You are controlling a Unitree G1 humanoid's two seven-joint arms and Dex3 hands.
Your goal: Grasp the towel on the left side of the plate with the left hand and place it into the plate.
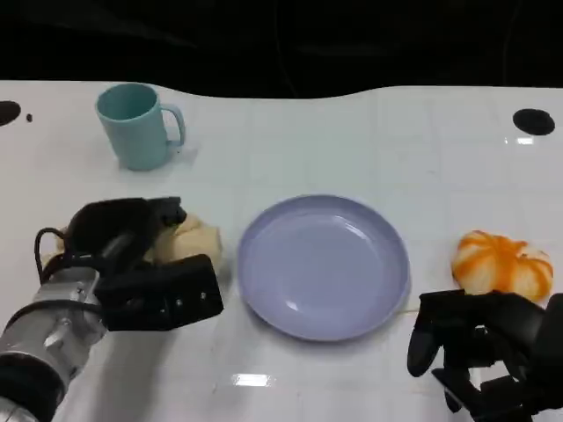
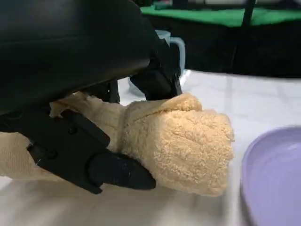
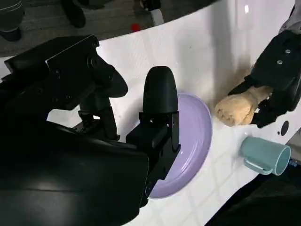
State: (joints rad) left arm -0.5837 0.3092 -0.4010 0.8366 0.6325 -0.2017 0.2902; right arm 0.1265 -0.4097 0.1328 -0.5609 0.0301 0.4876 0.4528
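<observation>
A cream-yellow towel (image 1: 192,239) lies bunched on the white table just left of the lavender plate (image 1: 325,264). My left hand (image 1: 123,233) is over it, its fingers wrapped around the towel (image 2: 188,141) from front and back, so the towel's end sticks out toward the plate (image 2: 277,179). The towel still rests on the table surface. In the right wrist view the left hand (image 3: 277,70) grips the towel (image 3: 235,109) beside the plate (image 3: 197,132). My right hand (image 1: 479,347) sits near the table's front right, fingers apart, holding nothing.
A teal mug (image 1: 136,126) stands behind the towel at the back left. An orange-and-white striped round object (image 1: 503,264) lies right of the plate, just beyond my right hand. The table's dark far edge runs along the back.
</observation>
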